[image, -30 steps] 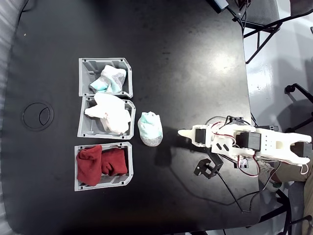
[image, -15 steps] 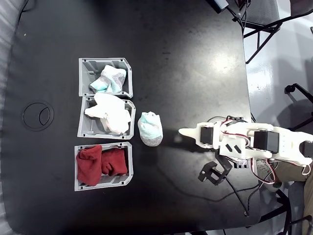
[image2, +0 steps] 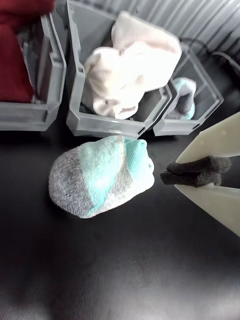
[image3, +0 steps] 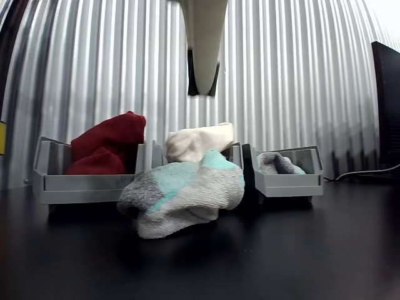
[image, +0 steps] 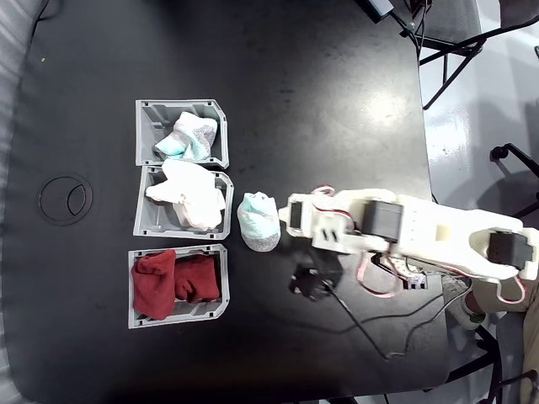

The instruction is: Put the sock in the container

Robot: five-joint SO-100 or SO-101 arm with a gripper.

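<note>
just beside the sock (image2: 102,175) on the bare tabletop (image: 320,101), the tool (image2: 192,172) hangs near its mint end with nothing held; it is shut. nothing is done yet: the sock lies outside the bins, against the middle one's front wall, with grasp, lift and drop into the container (image: 145,118) at the row's far end all left. the other view shows the tool above the sock, not touching.
</note>
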